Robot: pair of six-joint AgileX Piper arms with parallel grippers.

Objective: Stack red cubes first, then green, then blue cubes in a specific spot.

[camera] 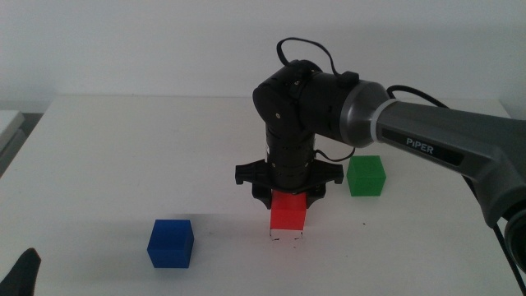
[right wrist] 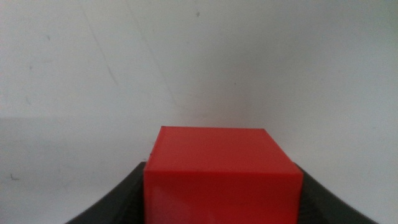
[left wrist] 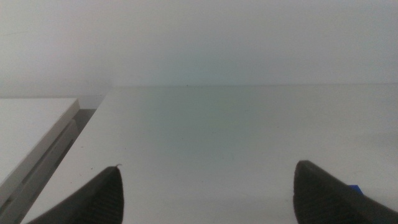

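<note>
We begin with the white tabletop (camera: 123, 148), which carries all three cubes and, as far as the views show, no containers of any kind; nothing sits inside anything else.

The right arm (camera: 444, 140) reaches in over the tabletop and points straight down. Its right end effector (camera: 288, 197) is clamped on the red cube (camera: 288, 211); in the right wrist view the dark jaws sit flush against both sides of the cube (right wrist: 217, 177). In the middle view the cube's lower edge hangs just above the tabletop and its tiny black marks (camera: 285, 238), which we take to be the specific spot.

The green cube (camera: 366, 175) stands near the end effector, toward the arm's side, apart from it. The blue cube (camera: 170, 243) stands well apart on the opposite side, nearer the camera.

The left end effector (left wrist: 205, 186) waits at the near left corner of the tabletop, jaws spread wide, holding nothing.

Risks, in our judgement:
- If the jaws open unevenly, the red cube may drag or twist off the marks.
- If it is released above the surface, it may bounce or settle askew, leaving a poor base for the green cube.
- A sideways retreat could strike the nearby green cube.
</note>
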